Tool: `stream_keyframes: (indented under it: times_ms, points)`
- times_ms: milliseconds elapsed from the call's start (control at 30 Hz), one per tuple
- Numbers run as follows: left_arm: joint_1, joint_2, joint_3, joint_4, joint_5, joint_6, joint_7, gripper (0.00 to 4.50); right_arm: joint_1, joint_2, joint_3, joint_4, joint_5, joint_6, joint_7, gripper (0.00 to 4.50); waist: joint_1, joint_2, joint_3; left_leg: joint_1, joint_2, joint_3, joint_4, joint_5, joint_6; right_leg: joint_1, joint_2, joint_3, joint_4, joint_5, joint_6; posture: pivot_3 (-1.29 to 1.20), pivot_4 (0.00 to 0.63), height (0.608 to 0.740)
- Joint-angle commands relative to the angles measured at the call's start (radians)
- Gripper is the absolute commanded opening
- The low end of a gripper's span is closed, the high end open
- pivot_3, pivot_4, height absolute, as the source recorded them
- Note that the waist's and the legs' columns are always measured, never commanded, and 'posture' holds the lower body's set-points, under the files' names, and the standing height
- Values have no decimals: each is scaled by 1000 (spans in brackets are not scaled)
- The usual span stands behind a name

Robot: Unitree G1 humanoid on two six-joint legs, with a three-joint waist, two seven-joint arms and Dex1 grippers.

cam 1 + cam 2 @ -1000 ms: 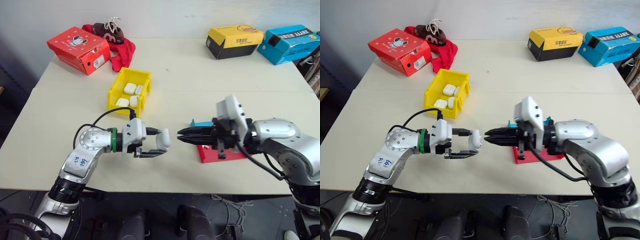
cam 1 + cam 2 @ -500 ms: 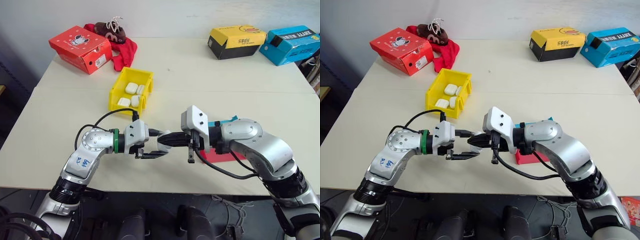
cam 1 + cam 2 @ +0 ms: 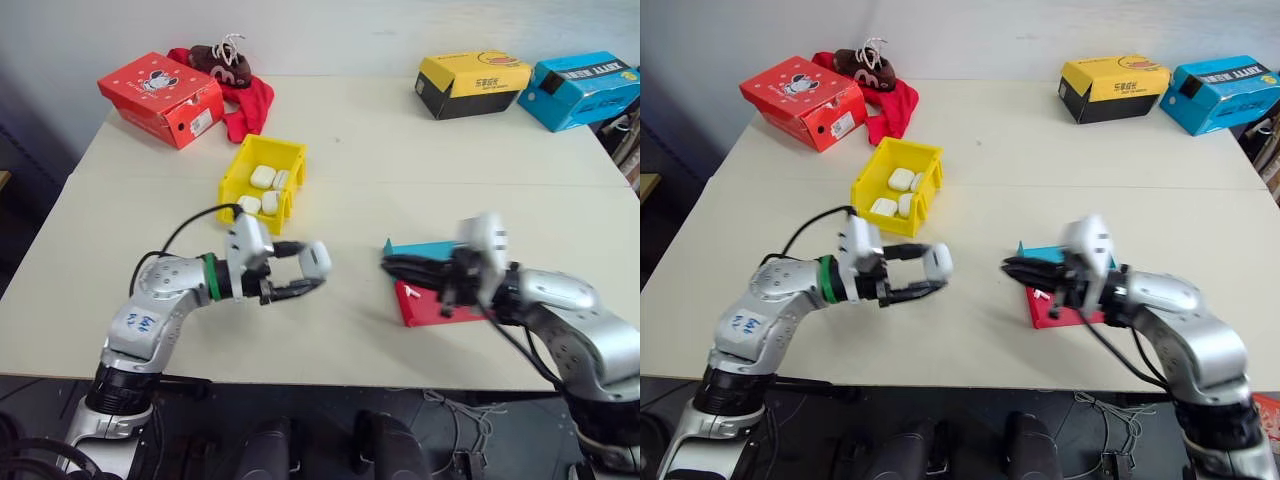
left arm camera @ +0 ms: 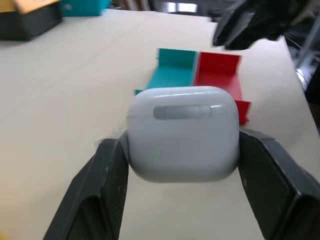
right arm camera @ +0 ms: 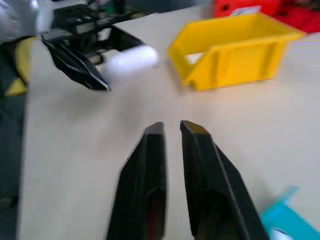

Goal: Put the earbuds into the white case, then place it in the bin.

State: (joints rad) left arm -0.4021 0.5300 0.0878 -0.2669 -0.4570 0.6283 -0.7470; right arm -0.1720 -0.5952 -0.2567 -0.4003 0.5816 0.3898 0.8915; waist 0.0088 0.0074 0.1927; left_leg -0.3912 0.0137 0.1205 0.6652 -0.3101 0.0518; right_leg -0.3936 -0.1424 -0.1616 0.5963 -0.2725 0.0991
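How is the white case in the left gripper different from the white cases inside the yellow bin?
The white case is clamped between the left gripper's fingers, above the table, while the other cases lie loose in the yellow bin. The held case is single; the bin holds several, close together. All are glossy white, rounded, and look similar in shape.

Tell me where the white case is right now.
The case is clamped in the left hand, held above the table just in front of the yellow bin, left of the red and teal tray.
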Motion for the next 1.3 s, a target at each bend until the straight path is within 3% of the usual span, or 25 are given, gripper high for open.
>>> stream_keyframes:
  times_ms: [33,167,233,267,367,633,767,833,967,1100,1233,1300]
  points:
    - [-39,-22,138,-30,-71,126,161,2772,55,-1,-114,10,-113,-259,-16,1831,1,0,0,0,0,1,0,0,0,0,1,1,0,0,1,0,150,740]
    - [-130,-22,166,52,14,212,347,2772,161,-9,-208,49,-114,-384,22,3196,15,-1,0,1,-1,1,0,1,0,0,2,3,1,1,2,0,150,740]
    - [-192,-30,144,119,60,208,406,2772,220,-14,-234,36,-59,-364,45,3196,20,-1,0,2,-1,1,0,1,0,0,3,4,1,1,2,0,150,740]
    - [-239,-51,134,177,68,171,410,2772,248,-13,-241,22,-50,-383,64,3700,22,-1,0,1,-1,1,0,1,0,1,3,4,1,1,2,0,150,740]
    - [-362,-92,89,372,126,41,409,2772,286,-1,-240,-4,-40,-404,57,4488,23,-1,0,1,-1,1,0,1,0,1,4,4,1,1,2,0,150,740]
    - [-564,-124,-3,805,246,-181,343,2772,340,23,-240,-38,-33,-421,10,4488,13,-2,0,2,1,5,-1,2,-2,-1,8,2,1,1,2,0,150,740]
    - [-572,-115,-31,816,252,-219,254,4072,357,21,-252,-30,-31,-434,-4,4500,14,-3,1,3,1,6,-1,2,-2,-2,8,2,1,1,2,0,150,740]
    - [-539,-87,-26,770,258,-224,240,4461,358,10,-258,-11,-30,-442,2,4500,14,-3,1,3,1,6,0,2,-2,-2,8,3,1,1,2,0,150,740]
    - [-443,-29,-14,629,209,-196,126,4461,347,-20,-270,36,-26,-443,27,4500,9,-3,1,3,2,6,-1,2,-2,-2,8,3,1,1,2,0,150,740]
    - [-28,188,103,299,158,-401,-123,4461,238,-183,-257,294,-44,-471,210,4500,-29,-4,2,9,2,13,-2,0,-2,-2,6,8,4,1,2,0,150,740]
    - [260,314,258,205,141,-471,-218,4461,102,-316,-199,523,-75,-523,385,4500,-33,-10,6,9,4,10,0,0,-3,-2,-1,11,4,-2,-4,0,150,740]
    - [397,333,354,194,127,-521,-258,4461,33,-375,-149,637,-117,-575,480,4500,-34,-9,7,9,3,9,0,0,-3,-3,-5,10,5,-2,-4,0,150,740]
